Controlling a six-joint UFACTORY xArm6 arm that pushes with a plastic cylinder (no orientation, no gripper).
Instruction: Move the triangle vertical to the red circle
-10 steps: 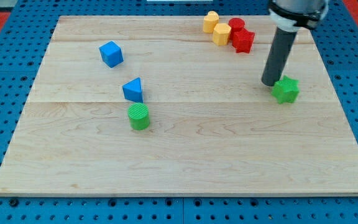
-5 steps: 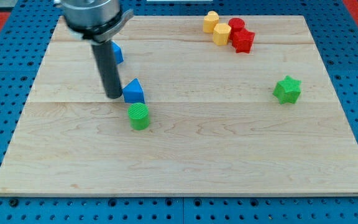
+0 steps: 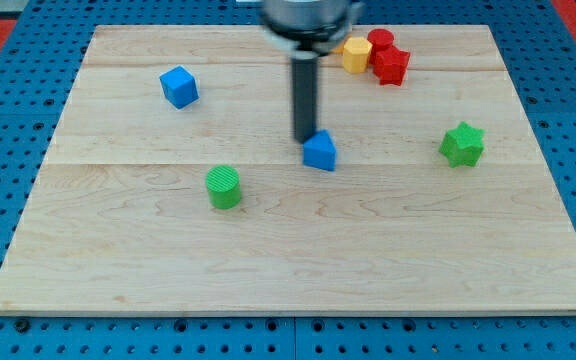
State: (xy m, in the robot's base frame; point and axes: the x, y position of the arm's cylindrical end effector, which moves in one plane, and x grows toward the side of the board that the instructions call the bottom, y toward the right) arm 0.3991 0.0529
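Camera view: no hand in view, my tip (image 3: pixel 304 139) touching blue triangle (image 3: pixel 320 152), upper-left.

One camera looks from above the near edge of the wooden board (image 3: pixel 298 270), tilted down toward the far edge; all four corners show.

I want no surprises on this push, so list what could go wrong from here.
My tip sits at the upper left edge of the blue triangle, off its middle, so the block may spin or slip aside instead of travelling straight.

The red circle is packed against a red block and a yellow block; overshooting toward the view's top right could scatter that cluster.
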